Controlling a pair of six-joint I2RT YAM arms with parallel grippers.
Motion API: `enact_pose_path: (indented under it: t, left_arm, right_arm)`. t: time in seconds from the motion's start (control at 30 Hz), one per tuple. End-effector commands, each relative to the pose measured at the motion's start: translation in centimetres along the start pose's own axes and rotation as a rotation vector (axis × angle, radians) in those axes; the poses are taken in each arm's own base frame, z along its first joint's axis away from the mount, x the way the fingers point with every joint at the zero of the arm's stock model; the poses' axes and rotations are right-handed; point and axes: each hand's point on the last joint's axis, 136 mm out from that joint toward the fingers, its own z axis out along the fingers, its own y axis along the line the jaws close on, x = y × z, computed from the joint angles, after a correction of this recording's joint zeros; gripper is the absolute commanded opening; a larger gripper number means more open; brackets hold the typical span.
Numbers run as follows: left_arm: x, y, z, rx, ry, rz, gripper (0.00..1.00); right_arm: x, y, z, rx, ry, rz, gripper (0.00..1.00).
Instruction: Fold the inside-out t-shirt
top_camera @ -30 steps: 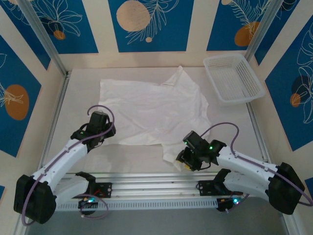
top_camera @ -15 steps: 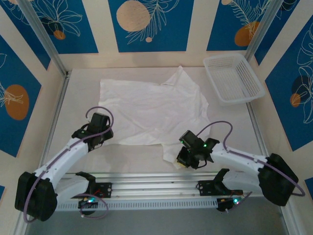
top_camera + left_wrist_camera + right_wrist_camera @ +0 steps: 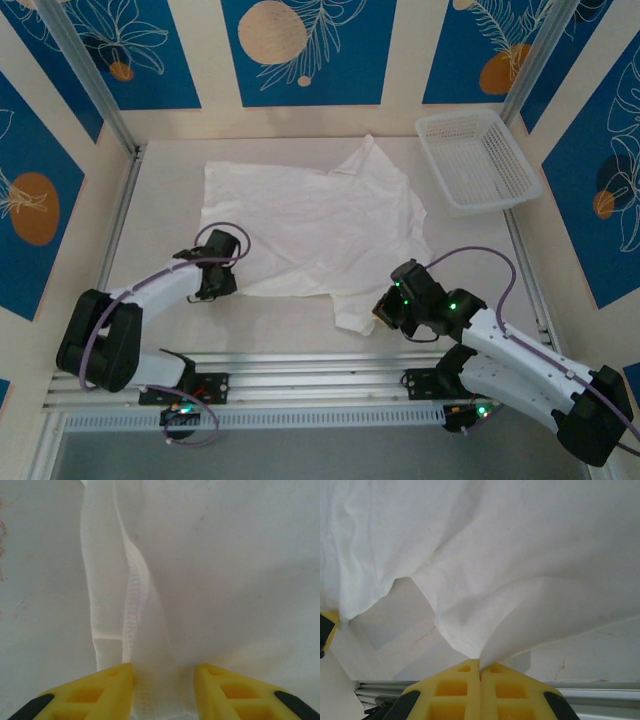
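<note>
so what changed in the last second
The right claw closed on the near flap of the shirt. The left claw moved down and narrowed; it now straddles the shirt's near edge without pinching it. The rest of the shirt and the basket stayed put.

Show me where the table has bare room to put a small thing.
Free: the left strip of white table between the thin white cloth t-shirt and the side rail; the near strip between left gripper and right gripper. Crowded: the far right, by the white plastic mesh basket; the shirt's near hem at both grippers.
</note>
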Motion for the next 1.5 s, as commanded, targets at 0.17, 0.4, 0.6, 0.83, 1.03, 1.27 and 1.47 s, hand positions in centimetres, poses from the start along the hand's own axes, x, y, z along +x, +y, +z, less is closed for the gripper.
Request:
enact_pose_path:
  t: [0.17, 0.4, 0.6, 0.83, 1.03, 1.27, 1.47]
  left_arm:
    - [-1.7, 1.7, -1.4, -0.109, -0.074, -0.012, 0.09]
    - [-6.4, 4.1, -7.5, -0.170, -0.301, -0.025, 0.00]
    - [-12.0, 4.9, -8.6, -0.161, -0.362, -0.075, 0.00]
    - [-17.0, 3.4, -4.2, -0.128, -0.321, -0.087, 0.00]
    - [-19.9, 0.4, 0.2, -0.048, -0.307, -0.055, 0.17]
    - [-21.1, 2.8, -1.6, -0.168, -0.303, -0.020, 0.32]
    - [-15.2, 0.8, -3.9, -0.108, -0.240, 0.024, 0.35]
  right_arm:
    - [-1.0, -0.7, -1.1, 0.043, -0.035, 0.055, 0.00]
    - [-7.8, 2.3, -7.2, -0.061, -0.231, 0.092, 0.00]
    - [-14.2, 3.5, -10.3, -0.095, -0.302, 0.127, 0.00]
    - [-18.3, 4.2, -10.8, -0.190, -0.293, 0.172, 0.00]
    - [-19.3, 7.2, -9.1, -0.285, -0.188, 0.122, 0.00]
    - [-20.6, 9.3, -9.2, -0.303, -0.187, 0.076, 0.00]
    - [-20.4, 9.6, -8.7, -0.308, -0.169, 0.070, 0.00]
